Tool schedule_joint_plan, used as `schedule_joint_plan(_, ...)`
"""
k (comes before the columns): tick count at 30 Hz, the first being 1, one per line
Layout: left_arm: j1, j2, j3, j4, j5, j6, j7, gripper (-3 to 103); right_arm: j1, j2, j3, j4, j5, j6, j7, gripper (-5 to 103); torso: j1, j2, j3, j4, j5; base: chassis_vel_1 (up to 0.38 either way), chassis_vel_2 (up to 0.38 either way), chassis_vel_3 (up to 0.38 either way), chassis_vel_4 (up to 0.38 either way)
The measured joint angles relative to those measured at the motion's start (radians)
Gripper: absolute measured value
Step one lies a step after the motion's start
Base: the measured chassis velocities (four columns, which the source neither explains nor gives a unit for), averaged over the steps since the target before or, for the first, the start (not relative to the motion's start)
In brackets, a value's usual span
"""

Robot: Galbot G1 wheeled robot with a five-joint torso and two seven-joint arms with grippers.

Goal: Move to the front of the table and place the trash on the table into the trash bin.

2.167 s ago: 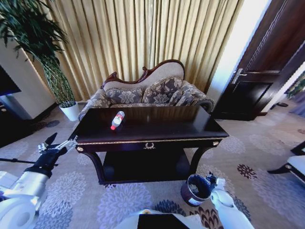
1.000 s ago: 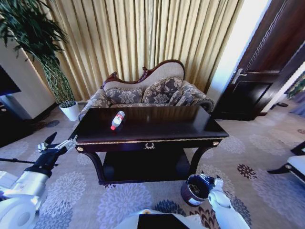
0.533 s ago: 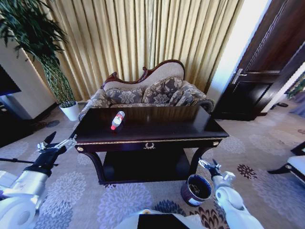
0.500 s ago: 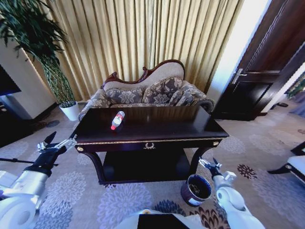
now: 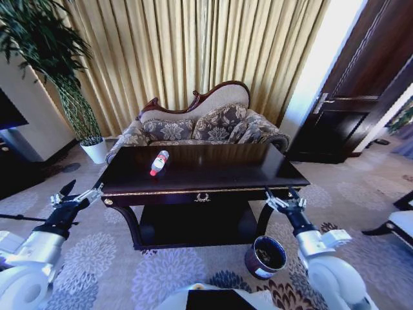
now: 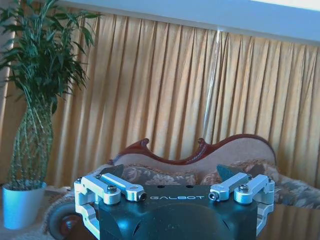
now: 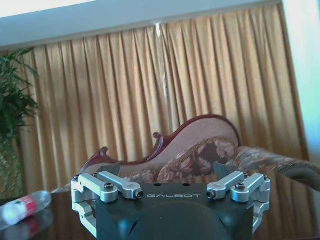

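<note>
The robot faces the long near side of the table [image 5: 193, 184], its dark glossy tabletop stretching across the middle of the head view with the brass ring-pull drawer centred on the front. One piece of trash lies out in the open: a clear plastic bottle [image 5: 159, 162] with a red cap and label, on its side on the left half of the tabletop, toward the far edge, cap end pointing toward the near side. The right wrist view catches that same bottle lying on the dark surface.

Down on the carpet, the trash bin [image 5: 265, 256] stands just off the table's near right leg, mouth up, its white label facing the robot.

The right gripper [image 5: 284, 201] is up at the table's near right corner, just above and beyond the bin, its jaws spread wide and holding nothing. The left gripper [image 5: 76, 197] hangs off the table's near left corner, clear of the edge, jaws likewise spread apart and empty.

Behind the table sits a patterned sofa [image 5: 200, 126] against gold curtains [image 5: 193, 51], with a potted plant [image 5: 71, 97] at far left.
</note>
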Motion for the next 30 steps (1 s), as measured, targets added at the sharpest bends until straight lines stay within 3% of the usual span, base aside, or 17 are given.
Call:
schedule_joint_plan(3,-0.005,0.005,-0.001,0.002,0.014,0.018,0.002,100,0.004,-0.015,-0.017,0.032,0.009,-0.076,0.012,100,0.0,0.0,0.0,-0.0002,0.0002,0.0,0.0,0.0,0.0)
schedule_joint_plan(7,-0.006,0.005,-0.003,-0.003,0.015,0.026,0.002,100,0.008,-0.034,-0.014,0.032,0.014,-0.094,0.013,100,0.0,0.0,0.0,-0.0002,0.0002,0.0,0.0,0.0,0.0)
schedule_joint_plan(30,-0.013,0.008,-0.002,-0.009,0.032,0.046,0.006,100,0.019,-0.04,-0.007,-0.007,-0.051,-0.092,0.012,100,0.0,0.0,0.0,-0.0002,0.0002,-0.004,0.005,0.005,-0.005)
